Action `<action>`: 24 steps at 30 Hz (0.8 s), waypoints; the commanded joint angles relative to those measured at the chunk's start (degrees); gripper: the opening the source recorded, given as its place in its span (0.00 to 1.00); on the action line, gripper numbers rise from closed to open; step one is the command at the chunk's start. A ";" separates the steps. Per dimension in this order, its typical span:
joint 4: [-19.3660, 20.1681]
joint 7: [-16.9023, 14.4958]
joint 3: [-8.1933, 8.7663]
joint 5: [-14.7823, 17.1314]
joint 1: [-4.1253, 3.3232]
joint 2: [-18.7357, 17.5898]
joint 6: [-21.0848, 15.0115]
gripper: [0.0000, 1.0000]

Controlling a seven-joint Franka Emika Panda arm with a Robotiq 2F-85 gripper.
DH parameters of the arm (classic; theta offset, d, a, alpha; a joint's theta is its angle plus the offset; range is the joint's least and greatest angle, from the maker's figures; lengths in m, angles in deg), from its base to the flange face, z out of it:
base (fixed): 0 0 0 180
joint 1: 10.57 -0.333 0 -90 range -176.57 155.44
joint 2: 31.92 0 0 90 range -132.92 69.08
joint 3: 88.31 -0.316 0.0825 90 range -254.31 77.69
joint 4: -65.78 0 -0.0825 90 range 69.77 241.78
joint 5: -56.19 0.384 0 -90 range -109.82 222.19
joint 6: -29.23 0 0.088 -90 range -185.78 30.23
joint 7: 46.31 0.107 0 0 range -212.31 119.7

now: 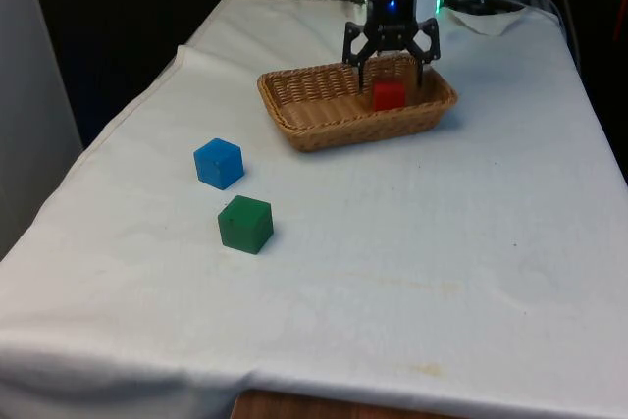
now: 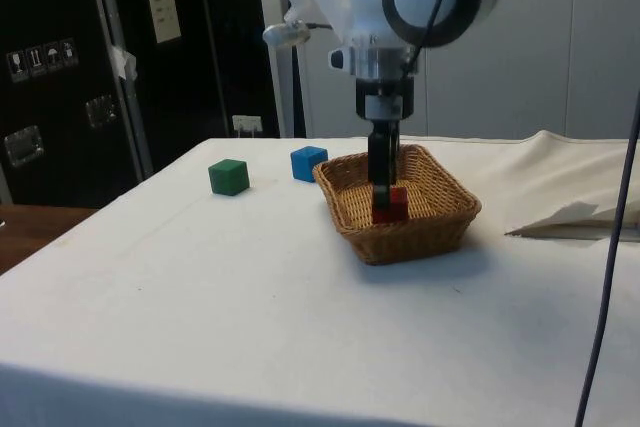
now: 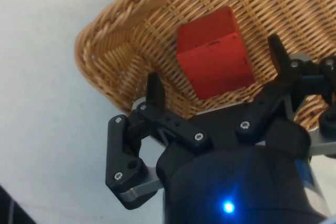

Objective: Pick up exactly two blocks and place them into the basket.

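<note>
Wicker basket (image 1: pixel 324 125) sits on the white cloth (image 1: pixel 442 242) toward the far end of the table, with the red block (image 1: pixel 389 95) resting on its floor at the end toward the front view's right. Gripper (image 1: pixel 392 74) hangs directly over that block with its fingers (image 3: pixel 155 90) spread wide and clear of the block's sides, grasping nothing. From the basket, the blue block (image 1: pixel 218 163) lies at about 8 o'clock and the green block (image 1: pixel 245 224) at about 7 o'clock in the front view, just beside each other and well apart from the basket.

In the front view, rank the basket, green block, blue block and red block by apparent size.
1. Wicker basket.
2. Green block and blue block, about alike.
3. Red block, though it lies farther away, partly behind the basket wall.
</note>
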 commanded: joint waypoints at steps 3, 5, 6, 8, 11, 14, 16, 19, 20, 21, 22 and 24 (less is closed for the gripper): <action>-0.40 1.15 0.52 -1.83 0.17 0.86 1.38 1.00; -0.52 1.15 0.69 -2.01 0.29 2.01 2.41 1.00; -0.63 1.15 0.74 -2.06 0.34 2.58 2.86 1.00; -1.03 1.03 0.97 -2.29 0.57 4.24 4.58 1.00; -1.60 0.97 1.43 -2.69 0.63 5.79 6.36 1.00; -2.23 0.92 1.95 -3.04 0.63 7.10 8.02 1.00; -2.86 0.74 2.29 -3.21 0.69 7.91 9.17 1.00; -4.24 0.57 2.86 -3.44 0.69 8.65 11.00 1.00; -3.50 0.00 2.92 -2.41 0.29 8.88 10.14 1.00; -4.76 0.46 3.04 -3.50 0.63 8.77 11.57 1.00; -5.27 0.40 3.21 -3.50 0.63 8.88 12.09 1.00; -7.33 -0.06 3.67 -3.21 0.57 9.00 14.15 1.00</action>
